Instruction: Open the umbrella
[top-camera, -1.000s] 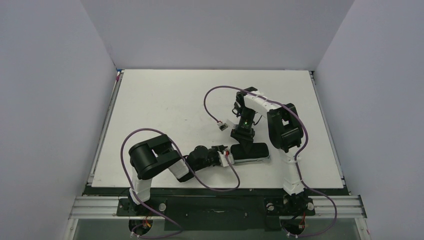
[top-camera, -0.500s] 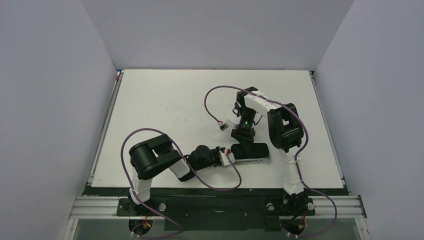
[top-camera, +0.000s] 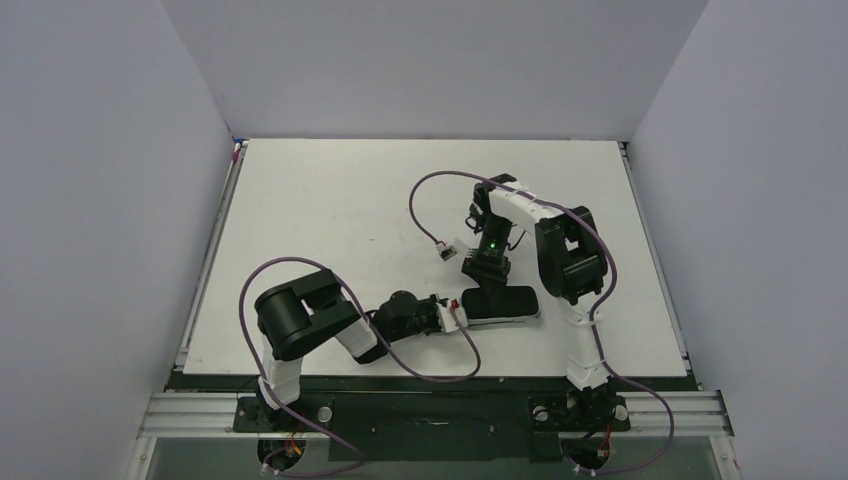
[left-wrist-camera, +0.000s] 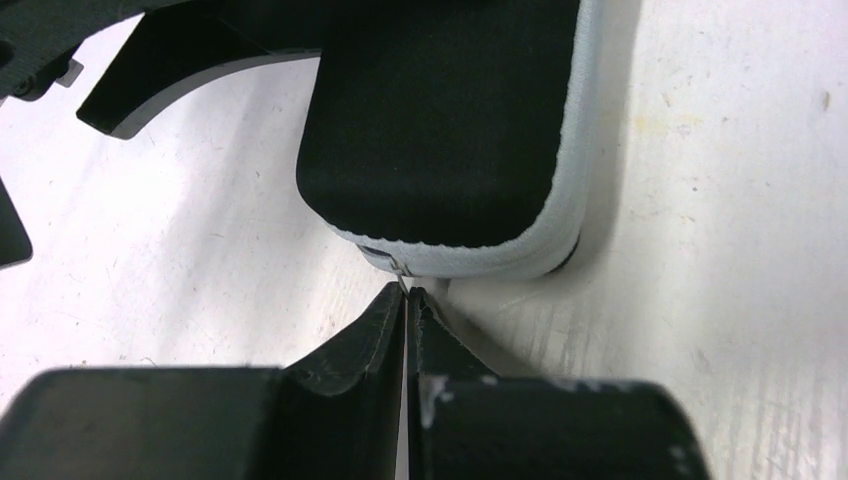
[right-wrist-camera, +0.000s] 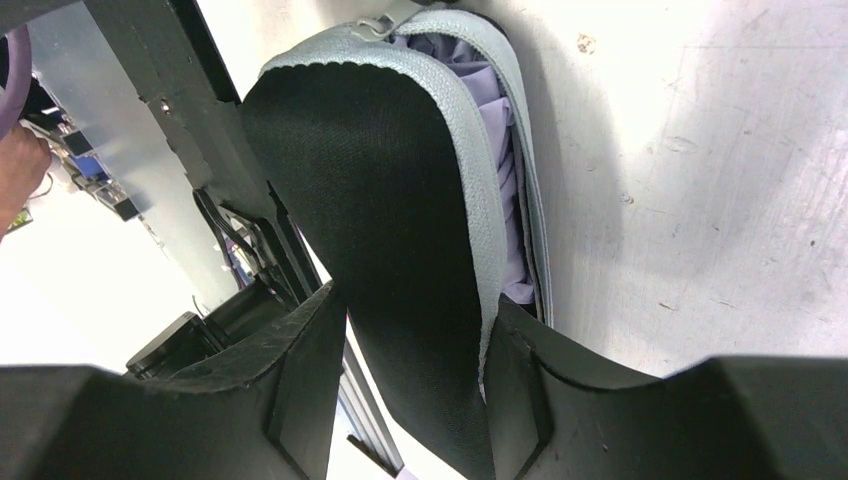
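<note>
The umbrella (top-camera: 503, 305) lies flat and folded on the bench (top-camera: 330, 210), close to the near edge and right of centre. Its upper face is black with grey edging, and lavender fabric shows along one side.

Left gripper (left-wrist-camera: 405, 298): clenched, with the fingertips meeting at the umbrella's left end against a small metal tab (left-wrist-camera: 398, 268) on the grey edging. Whether the tab is pinched cannot be told.

Right gripper (right-wrist-camera: 415, 330): grasping the umbrella from the far side, one finger (right-wrist-camera: 300, 380) pressed on each face.
</note>
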